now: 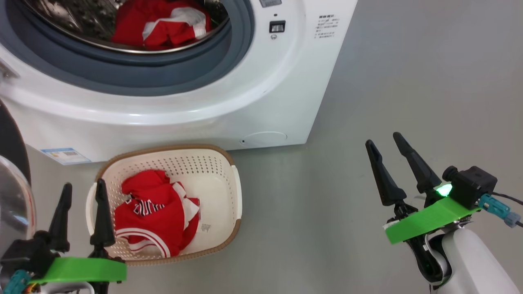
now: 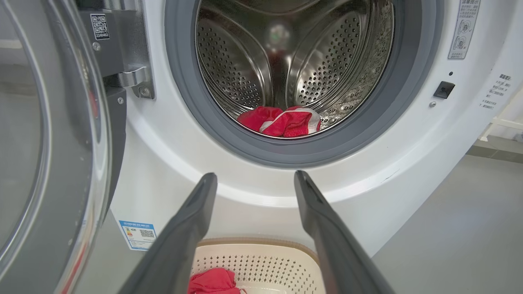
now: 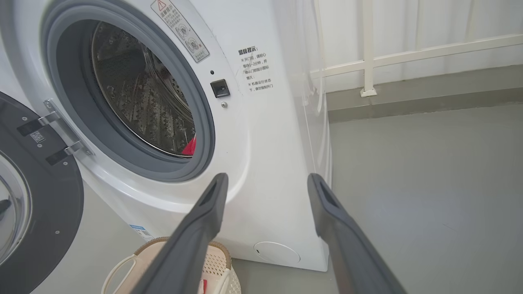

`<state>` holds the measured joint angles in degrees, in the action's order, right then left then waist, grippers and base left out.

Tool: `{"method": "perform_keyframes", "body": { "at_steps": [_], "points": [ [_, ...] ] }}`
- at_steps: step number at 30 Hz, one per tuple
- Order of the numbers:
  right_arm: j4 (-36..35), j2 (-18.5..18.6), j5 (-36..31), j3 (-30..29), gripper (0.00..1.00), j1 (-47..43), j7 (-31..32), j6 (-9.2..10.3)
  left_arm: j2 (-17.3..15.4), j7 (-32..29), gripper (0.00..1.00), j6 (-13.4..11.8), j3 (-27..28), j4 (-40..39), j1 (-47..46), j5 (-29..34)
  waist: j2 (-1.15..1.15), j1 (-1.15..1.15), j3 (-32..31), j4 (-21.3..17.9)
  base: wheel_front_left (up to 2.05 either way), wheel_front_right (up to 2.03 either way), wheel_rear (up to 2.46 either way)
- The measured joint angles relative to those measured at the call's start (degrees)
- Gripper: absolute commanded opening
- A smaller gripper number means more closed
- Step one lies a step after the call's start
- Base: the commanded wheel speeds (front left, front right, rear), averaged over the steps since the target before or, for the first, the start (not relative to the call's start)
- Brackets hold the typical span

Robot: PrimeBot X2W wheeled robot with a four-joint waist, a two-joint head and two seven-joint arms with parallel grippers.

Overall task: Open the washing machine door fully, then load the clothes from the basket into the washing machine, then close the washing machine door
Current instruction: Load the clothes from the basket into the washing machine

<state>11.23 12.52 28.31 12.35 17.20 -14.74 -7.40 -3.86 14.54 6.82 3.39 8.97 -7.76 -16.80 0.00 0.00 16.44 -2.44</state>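
The white washing machine (image 1: 261,94) stands with its black door (image 3: 41,212) swung wide to the left; the door's glass bowl (image 1: 12,204) bulges at the head view's left edge. One red-and-white garment (image 2: 282,121) lies in the steel drum (image 2: 286,57). The cream basket (image 1: 220,179) sits on the floor before the machine with a red striped garment (image 1: 155,212) in it. My left gripper (image 1: 83,192) hangs open at the basket's left rim, holding nothing. My right gripper (image 1: 386,143) is open over bare floor to the right, well apart from the basket.
Grey floor (image 1: 408,81) spreads to the right of the machine. A white railing and a low kerb (image 3: 408,94) run behind it. The machine's front carries a blue label (image 1: 65,155) and a round cap (image 1: 263,139).
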Motion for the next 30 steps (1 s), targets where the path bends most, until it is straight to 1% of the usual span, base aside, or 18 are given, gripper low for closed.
{"method": "perform_keyframes", "body": {
  "at_steps": [16,24,30],
  "points": [
    [-1.18,-1.62,-1.2,0.01,1.0,4.2,0.0,0.0,-2.94,0.0,1.0,0.08,-0.99,4.97,-6.78,-0.64,0.0,0.0,8.41,-1.45,0.0,0.0,0.0],
    [-1.68,-2.35,-1.58,0.11,1.0,5.53,0.0,0.0,-4.58,0.0,1.0,0.49,-2.32,10.27,-10.98,-1.37,0.0,0.0,12.55,-2.18,0.0,0.0,0.0],
    [-2.16,-3.11,-1.93,0.44,1.0,7.53,0.0,0.0,-6.33,0.0,1.0,0.49,-3.77,15.83,-15.38,-2.65,0.0,0.0,15.57,-2.72,0.0,0.0,0.0]
  ]
}}
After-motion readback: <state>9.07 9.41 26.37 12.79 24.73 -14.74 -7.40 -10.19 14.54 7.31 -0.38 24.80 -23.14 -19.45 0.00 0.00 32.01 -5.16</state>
